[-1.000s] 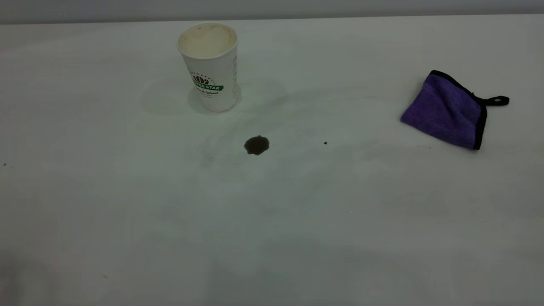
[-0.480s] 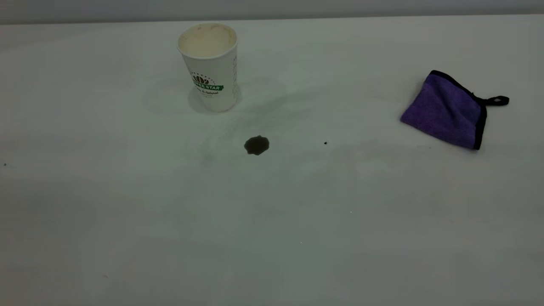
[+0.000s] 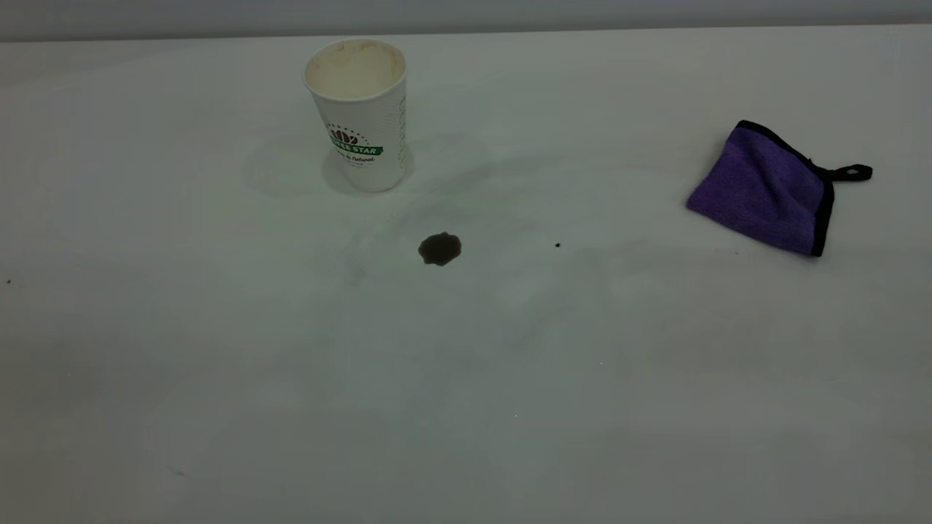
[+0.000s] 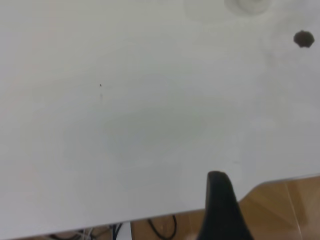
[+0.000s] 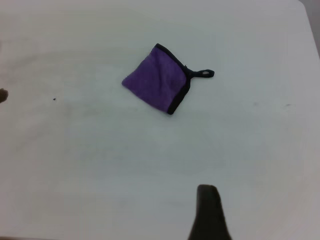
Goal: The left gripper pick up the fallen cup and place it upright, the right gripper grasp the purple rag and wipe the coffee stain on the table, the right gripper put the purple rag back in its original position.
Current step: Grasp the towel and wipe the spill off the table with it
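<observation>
With the cup (image 3: 356, 113) upright behind the coffee stain (image 3: 440, 249), the right gripper (image 5: 208, 212), fingers' spread impossible to tell, should drop squarely over the purple rag (image 5: 157, 84) lying far right.

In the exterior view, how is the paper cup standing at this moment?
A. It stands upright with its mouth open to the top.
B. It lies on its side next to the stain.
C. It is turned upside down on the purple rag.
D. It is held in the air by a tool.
A: the cup stands upright on the table, its open mouth up, behind the coffee stain and apart from the purple rag.
</observation>
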You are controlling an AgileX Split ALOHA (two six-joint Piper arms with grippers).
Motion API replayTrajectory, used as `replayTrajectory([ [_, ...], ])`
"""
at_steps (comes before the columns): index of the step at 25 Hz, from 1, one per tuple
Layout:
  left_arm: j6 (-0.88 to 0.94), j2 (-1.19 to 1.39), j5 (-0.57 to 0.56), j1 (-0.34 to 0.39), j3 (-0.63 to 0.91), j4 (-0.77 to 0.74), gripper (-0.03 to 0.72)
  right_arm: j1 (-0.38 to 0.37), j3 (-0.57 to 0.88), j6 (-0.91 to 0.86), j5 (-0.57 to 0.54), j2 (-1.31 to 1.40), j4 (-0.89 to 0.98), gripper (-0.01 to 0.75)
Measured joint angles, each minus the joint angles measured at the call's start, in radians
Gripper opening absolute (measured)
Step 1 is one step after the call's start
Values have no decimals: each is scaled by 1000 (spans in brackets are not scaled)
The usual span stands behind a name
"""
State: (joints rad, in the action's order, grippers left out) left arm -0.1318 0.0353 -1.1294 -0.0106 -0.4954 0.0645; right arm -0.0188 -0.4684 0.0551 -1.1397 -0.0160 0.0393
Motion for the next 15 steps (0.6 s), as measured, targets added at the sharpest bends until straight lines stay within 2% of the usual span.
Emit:
replayTrajectory([
  [15, 19, -54, 0, 0, 0, 0, 549, 0, 0, 0, 0, 0, 0, 588],
])
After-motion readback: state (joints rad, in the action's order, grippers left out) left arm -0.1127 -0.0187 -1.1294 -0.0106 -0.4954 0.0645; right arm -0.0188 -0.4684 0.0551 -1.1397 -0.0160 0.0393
